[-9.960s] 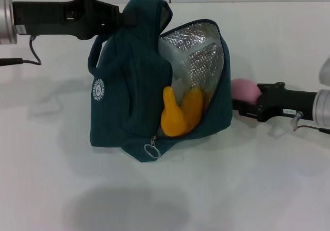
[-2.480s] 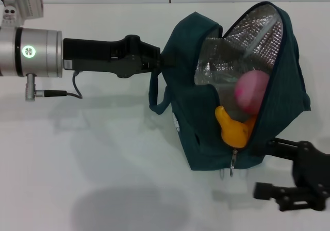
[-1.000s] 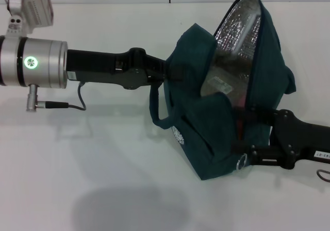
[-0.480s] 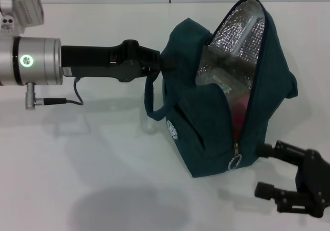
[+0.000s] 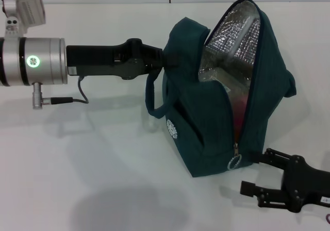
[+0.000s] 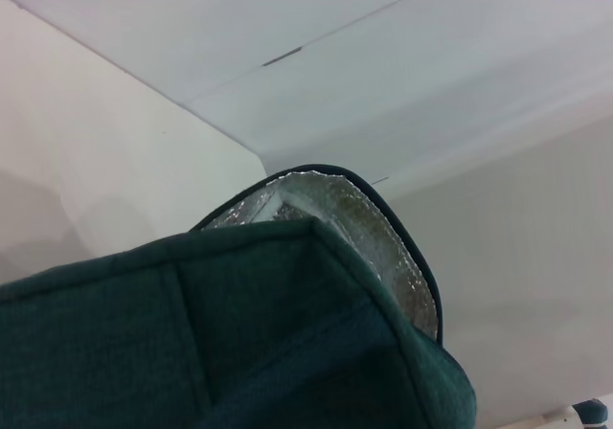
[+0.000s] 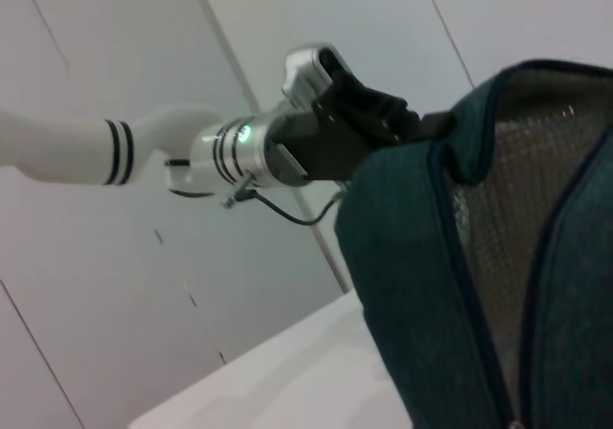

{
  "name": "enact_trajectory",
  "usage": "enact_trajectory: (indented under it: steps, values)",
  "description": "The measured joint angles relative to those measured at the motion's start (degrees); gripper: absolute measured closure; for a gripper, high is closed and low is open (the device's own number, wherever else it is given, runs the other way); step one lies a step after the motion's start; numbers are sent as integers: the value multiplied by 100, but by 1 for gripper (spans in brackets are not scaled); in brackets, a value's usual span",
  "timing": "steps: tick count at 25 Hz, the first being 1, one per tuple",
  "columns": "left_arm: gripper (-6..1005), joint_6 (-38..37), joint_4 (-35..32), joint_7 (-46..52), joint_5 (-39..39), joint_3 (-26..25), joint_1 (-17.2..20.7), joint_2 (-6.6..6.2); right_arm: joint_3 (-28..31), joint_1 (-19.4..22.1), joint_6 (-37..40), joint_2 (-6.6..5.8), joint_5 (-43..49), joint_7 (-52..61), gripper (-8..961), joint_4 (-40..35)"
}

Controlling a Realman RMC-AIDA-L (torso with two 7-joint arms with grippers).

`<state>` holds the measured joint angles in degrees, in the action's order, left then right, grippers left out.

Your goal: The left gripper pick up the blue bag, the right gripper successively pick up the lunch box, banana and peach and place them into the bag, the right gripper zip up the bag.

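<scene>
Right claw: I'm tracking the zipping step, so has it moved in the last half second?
Yes. In the head view the right claw has shifted left, nearer the ring pull on the blue bag, and stands open beside it.

Right hand (image 5: 253, 175) nearer zipper pull (image 5: 235, 162)

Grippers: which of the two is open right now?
The right gripper, low beside the blue bag's base near the zipper ring, with its fingers spread and empty. The left gripper is shut on the bag's top.
</scene>
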<state>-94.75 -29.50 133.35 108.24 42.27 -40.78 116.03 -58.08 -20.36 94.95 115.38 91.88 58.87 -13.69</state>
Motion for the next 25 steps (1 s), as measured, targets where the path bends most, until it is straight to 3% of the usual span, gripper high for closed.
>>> enact_trajectory:
  steps: [11,25]
  values:
    - [955,106,6,-70,-104,0,-30,21,-63,-191,-295,30,-17,34,171,16]
    - [954,124,6,-75,-111,1,14,25,-581,-632,-448,81,-57,44,186,168]
